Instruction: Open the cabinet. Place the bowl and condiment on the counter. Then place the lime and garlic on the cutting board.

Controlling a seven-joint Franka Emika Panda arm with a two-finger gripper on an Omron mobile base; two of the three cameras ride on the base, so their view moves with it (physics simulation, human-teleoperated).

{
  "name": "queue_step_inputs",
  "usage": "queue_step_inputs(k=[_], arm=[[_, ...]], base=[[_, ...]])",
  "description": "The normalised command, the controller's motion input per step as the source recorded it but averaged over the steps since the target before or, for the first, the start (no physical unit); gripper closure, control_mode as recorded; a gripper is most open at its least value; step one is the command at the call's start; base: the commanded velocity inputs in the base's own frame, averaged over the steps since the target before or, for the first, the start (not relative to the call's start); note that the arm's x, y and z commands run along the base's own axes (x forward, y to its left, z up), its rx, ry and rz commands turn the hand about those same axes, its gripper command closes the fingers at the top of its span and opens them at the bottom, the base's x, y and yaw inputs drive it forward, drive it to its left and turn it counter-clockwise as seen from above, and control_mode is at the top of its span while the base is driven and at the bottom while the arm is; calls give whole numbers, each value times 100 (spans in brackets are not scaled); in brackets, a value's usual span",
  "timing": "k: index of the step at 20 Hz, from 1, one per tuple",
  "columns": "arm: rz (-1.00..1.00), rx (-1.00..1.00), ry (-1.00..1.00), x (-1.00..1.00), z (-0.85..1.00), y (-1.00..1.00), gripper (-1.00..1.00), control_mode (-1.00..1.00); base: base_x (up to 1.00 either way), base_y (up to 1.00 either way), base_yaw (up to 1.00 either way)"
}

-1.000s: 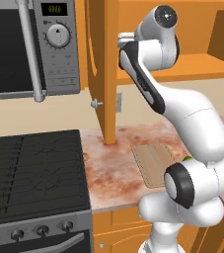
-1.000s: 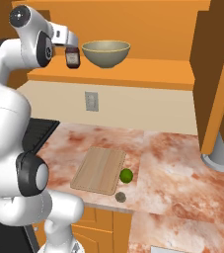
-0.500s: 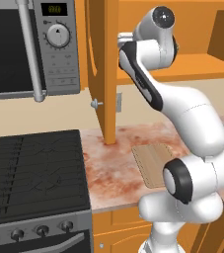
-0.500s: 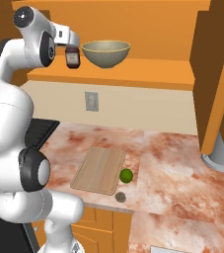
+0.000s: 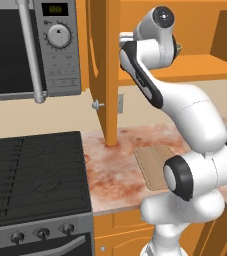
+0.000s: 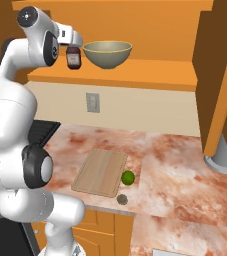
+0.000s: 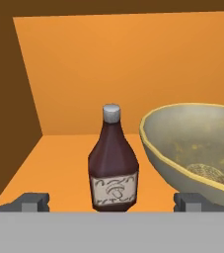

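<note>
The arm has barely shifted over the last second, so the reach into the open cabinet looks nearly lined up. The claw is spread wide, its tips either side of the condiment at the lower centre of the hand view, not yet touching. The condiment is a dark brown bottle with a grey cap and pale label, upright on the shelf. The bowl, glossy olive-beige, sits just beside it at upper centre of the right base view. Lime and garlic wait by the cutting board on the counter.
</note>
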Motion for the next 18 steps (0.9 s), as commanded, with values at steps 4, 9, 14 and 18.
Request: queue_step_inputs(k=[4, 9, 14, 18], arm=[[0, 0, 0, 5, 0, 0, -100, -100], [0, 0, 0, 2, 0, 0, -100, -100], [0, 0, -1, 3, 0, 0, -100, -100], [0, 0, -1, 14, -5, 0, -100, -100]], base=[[0, 0, 0], [0, 0, 0], [0, 0, 0], [0, 0, 0]])
